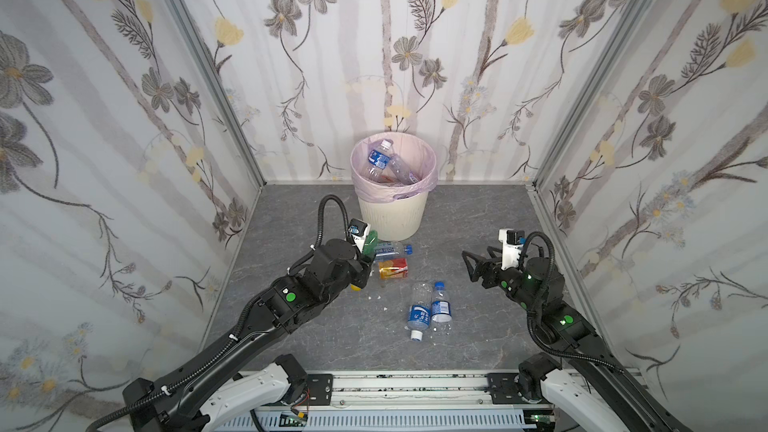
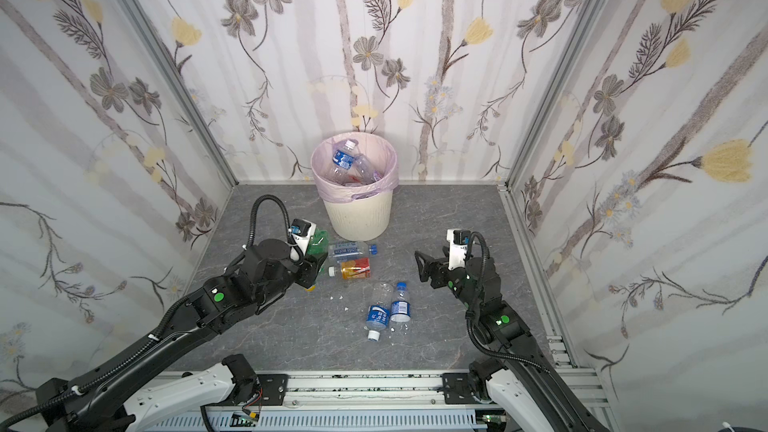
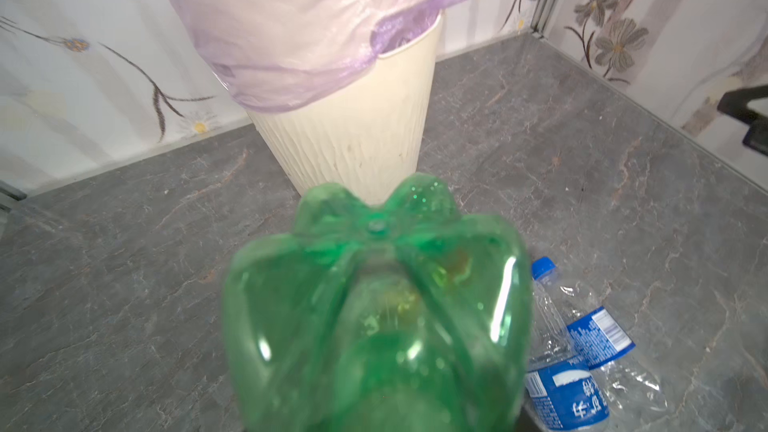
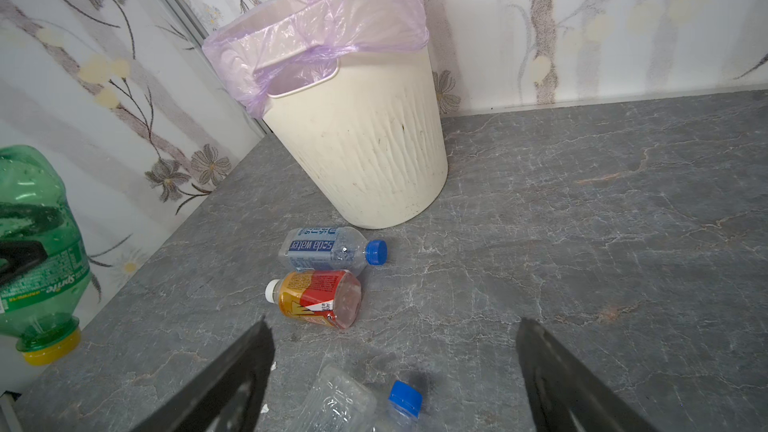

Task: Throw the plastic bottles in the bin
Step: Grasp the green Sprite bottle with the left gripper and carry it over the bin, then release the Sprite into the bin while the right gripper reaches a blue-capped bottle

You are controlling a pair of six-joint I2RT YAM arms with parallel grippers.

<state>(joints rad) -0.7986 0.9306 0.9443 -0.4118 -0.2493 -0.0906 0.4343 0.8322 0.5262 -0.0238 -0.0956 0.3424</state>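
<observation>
My left gripper is shut on a green bottle with a yellow cap, held off the floor just left of the bin's foot. The bottle's base fills the left wrist view and hides the fingers. The cream bin with a pink liner stands at the back wall with clear bottles inside. On the floor lie a soda-water bottle, a red-orange labelled bottle and two clear blue-labelled bottles. My right gripper hangs open and empty to their right.
Flowered walls close in the grey marbled floor on three sides. An aluminium rail with both arm bases runs along the front. Small white scraps lie near the middle of the floor.
</observation>
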